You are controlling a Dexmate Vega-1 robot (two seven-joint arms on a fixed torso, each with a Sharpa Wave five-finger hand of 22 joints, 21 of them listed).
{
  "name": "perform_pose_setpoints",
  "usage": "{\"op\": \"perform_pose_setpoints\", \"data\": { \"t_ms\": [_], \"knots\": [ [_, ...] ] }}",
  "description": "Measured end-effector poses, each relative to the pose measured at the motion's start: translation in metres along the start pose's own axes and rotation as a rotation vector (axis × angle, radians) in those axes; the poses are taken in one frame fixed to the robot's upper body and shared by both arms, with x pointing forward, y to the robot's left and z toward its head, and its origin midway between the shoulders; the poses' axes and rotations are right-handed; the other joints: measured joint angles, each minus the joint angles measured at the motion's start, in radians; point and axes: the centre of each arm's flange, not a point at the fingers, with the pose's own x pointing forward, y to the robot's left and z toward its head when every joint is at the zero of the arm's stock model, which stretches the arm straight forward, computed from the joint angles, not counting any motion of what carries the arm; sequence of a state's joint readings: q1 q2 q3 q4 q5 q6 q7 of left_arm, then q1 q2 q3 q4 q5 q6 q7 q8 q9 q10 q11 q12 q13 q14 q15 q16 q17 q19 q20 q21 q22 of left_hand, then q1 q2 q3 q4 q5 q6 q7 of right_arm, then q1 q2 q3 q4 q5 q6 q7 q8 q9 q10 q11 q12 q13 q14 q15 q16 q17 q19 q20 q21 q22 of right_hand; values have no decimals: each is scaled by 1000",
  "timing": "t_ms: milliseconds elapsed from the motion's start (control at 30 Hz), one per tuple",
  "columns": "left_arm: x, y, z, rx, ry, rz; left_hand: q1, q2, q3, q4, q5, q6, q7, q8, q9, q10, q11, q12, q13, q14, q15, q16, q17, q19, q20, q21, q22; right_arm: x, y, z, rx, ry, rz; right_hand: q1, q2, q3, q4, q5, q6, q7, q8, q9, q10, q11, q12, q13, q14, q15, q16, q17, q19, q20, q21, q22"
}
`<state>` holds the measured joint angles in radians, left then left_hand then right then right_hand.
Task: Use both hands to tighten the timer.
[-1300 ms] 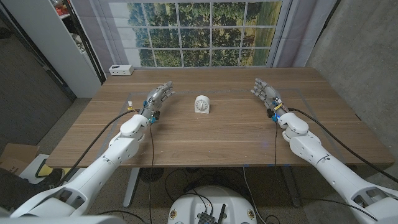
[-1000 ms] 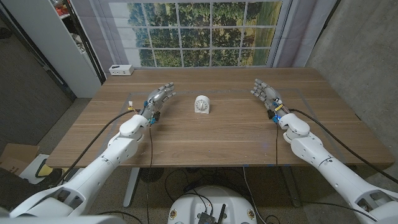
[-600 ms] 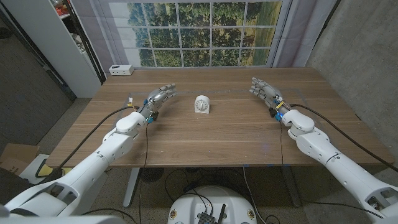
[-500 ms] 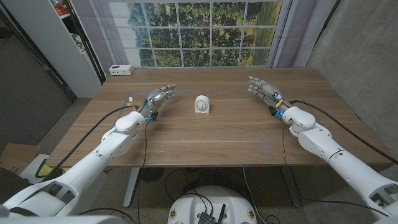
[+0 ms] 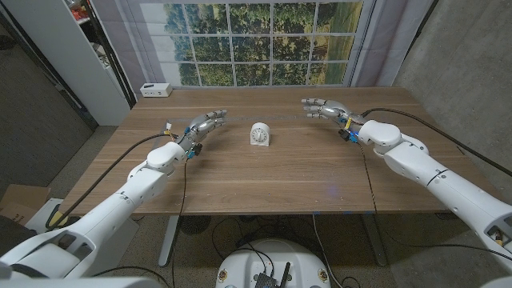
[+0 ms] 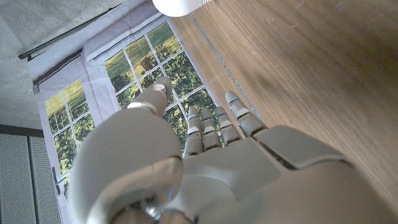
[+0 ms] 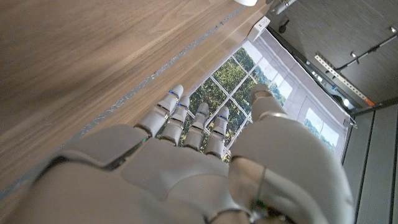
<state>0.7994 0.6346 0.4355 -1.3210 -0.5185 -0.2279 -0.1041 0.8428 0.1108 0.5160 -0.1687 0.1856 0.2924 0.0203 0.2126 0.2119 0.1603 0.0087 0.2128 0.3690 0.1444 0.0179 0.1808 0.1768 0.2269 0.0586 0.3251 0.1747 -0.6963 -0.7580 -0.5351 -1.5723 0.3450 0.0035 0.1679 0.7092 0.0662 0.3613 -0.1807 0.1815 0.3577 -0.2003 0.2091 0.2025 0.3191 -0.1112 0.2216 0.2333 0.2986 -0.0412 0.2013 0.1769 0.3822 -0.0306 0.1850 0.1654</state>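
A small white timer (image 5: 259,134) stands upright on the wooden table (image 5: 272,172), near the middle of its far half. Its body is rounded, with a round white dial face turned toward the robot and dark markings around the dial's rim. It stands free, touching nothing but the tabletop. A white edge of it (image 6: 180,5) shows in the left wrist view.

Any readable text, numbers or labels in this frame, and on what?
None can be read.
timer: its dial face shows dark marks, too small to read.
white box at the table's far left edge: no legible marking.
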Motion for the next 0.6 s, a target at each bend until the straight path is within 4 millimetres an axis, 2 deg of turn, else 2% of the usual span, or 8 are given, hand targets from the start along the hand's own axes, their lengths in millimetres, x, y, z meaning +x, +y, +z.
{"op": "perform_pose_setpoints", "data": {
  "t_ms": [100,133,333,600],
  "knots": [
    [0,0,1,6,-1,0,0,0,0,0,0,0,0,0,0,0,0,0,0,0,0,0,0,0,0,-4,1,3,3,1,-42,23,22,14,-5,-2,2,-1,2,-6,0,0,-2,-2,0,2,0,0,0,3,0,0,0,0],
    [-1,-1,1,12,2,1,0,0,0,0,0,8,0,0,0,0,0,0,0,0,0,0,0,0,0,-4,4,8,6,8,-68,22,40,15,-6,-3,3,-1,1,-5,0,0,-6,-5,0,2,0,0,0,3,-4,4,0,0],
    [-3,-1,1,21,4,2,0,0,-3,3,0,11,0,0,0,0,0,7,0,0,0,0,0,0,0,-4,5,20,16,16,-155,50,88,33,-16,-4,4,-4,-7,25,0,0,-7,-7,0,6,-7,0,-2,3,-9,9,0,0],
    [-6,-4,-1,21,5,9,4,4,-11,3,0,16,5,0,0,0,0,7,5,0,0,0,0,0,0,-7,5,34,30,25,-233,67,129,44,-19,-8,9,-4,-11,30,-5,-2,-12,-12,-4,7,-18,0,-8,3,-14,14,0,0]
  ]
}}
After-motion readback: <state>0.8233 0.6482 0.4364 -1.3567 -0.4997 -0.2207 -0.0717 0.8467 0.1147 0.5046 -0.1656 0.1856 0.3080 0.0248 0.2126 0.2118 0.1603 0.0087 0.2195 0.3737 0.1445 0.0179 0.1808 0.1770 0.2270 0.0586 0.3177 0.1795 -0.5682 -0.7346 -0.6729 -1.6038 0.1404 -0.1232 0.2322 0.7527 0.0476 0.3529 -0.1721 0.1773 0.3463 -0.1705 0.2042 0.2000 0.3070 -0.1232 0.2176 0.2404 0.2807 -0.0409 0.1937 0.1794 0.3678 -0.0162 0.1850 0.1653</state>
